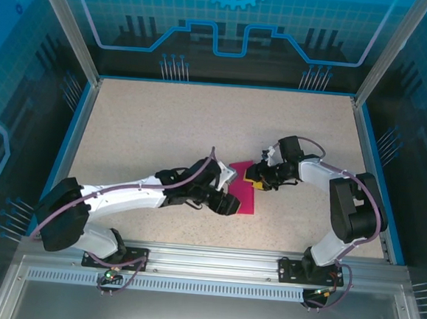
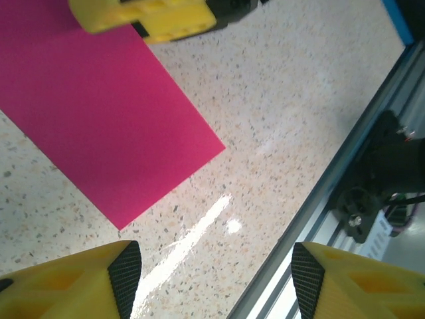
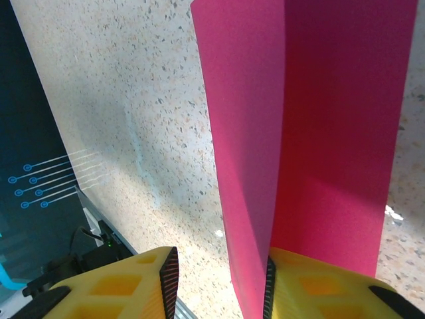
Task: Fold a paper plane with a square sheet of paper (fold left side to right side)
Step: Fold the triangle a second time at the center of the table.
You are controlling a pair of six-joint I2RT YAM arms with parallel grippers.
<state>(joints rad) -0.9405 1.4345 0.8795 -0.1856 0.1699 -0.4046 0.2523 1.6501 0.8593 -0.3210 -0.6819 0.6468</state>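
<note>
Left wrist view: my left pincer (image 2: 216, 279) hangs parted over the table (image 2: 285, 100), near the folded pink sheet (image 2: 99, 119); my right pincer (image 3: 222, 276), jaws also apart, rests one finger against its raised flap.

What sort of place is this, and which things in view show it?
Probably a robot lab's enclosed work cell: a speckled table walled by blue printed panels, with a left arm and a right arm bolted to a metal rail.
</note>
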